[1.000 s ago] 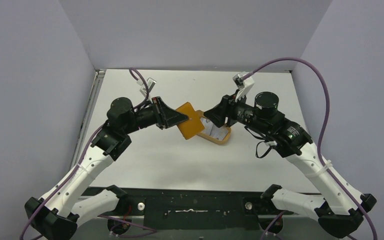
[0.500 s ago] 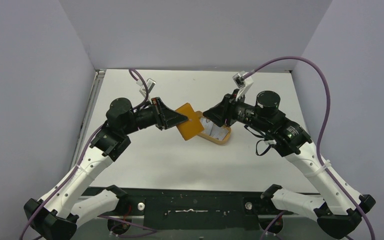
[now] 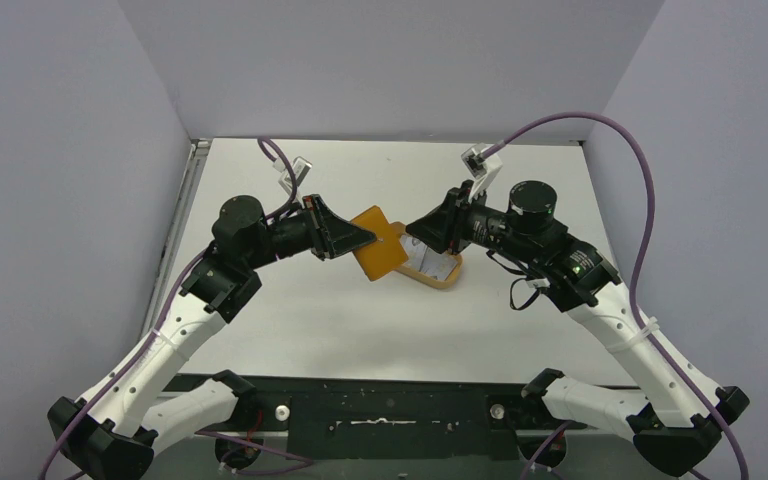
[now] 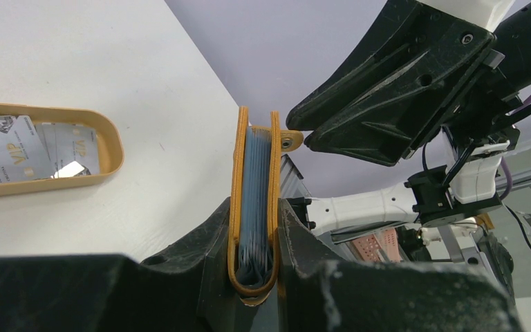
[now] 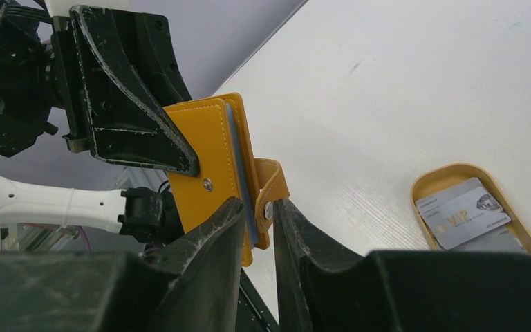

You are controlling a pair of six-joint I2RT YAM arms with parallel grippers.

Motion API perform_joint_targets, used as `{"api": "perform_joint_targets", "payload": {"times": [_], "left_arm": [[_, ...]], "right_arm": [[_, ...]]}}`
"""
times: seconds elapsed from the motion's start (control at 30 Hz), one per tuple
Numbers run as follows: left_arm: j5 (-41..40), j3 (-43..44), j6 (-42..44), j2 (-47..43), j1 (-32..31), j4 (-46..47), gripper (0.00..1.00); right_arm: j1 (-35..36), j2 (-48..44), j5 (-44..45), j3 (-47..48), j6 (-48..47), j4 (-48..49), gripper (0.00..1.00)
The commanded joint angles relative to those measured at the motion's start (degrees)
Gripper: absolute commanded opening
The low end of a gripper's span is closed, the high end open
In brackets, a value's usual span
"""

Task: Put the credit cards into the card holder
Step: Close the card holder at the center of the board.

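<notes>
- The left gripper clamps the card holder flat, raised over the middle of the table. Blue inner leaves show between its covers.
- The right gripper stands narrow astride the snap tab; whether it pinches cannot be told.
- Credit cards lie in the oval tray, at 4 o'clock of the holder.
</notes>
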Motion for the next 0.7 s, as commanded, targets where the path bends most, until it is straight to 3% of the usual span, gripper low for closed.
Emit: {"api": "perform_joint_targets", "payload": {"times": [0.0,0.17,0.37,0.57,0.67], "left_arm": [[0.86,2.26,0.43,-1.16,0.08,3.34,0.00],[0.75,2.26,0.50,-1.21,0.08,3.39,0.00],[0.44,2.43,0.81,-1.30,0.08,3.03,0.00],[0.49,2.26,0.39,-1.42,0.08,3.50,0.00],[0.57,2.29,0.34,-1.38,0.08,3.56,0.00]], "right_arm": [[-0.29,0.24,-0.85,-0.25,-0.62,1.77,0.23],[-0.30,0.37,-1.42,-0.48,-0.81,1.43,0.20],[-0.29,0.38,-2.03,-0.63,-0.98,1.42,0.08],[-0.29,0.59,-2.20,-0.71,-0.89,0.87,0.20],[-0.36,0.64,-2.16,-0.76,-0.89,0.69,0.20]]}}
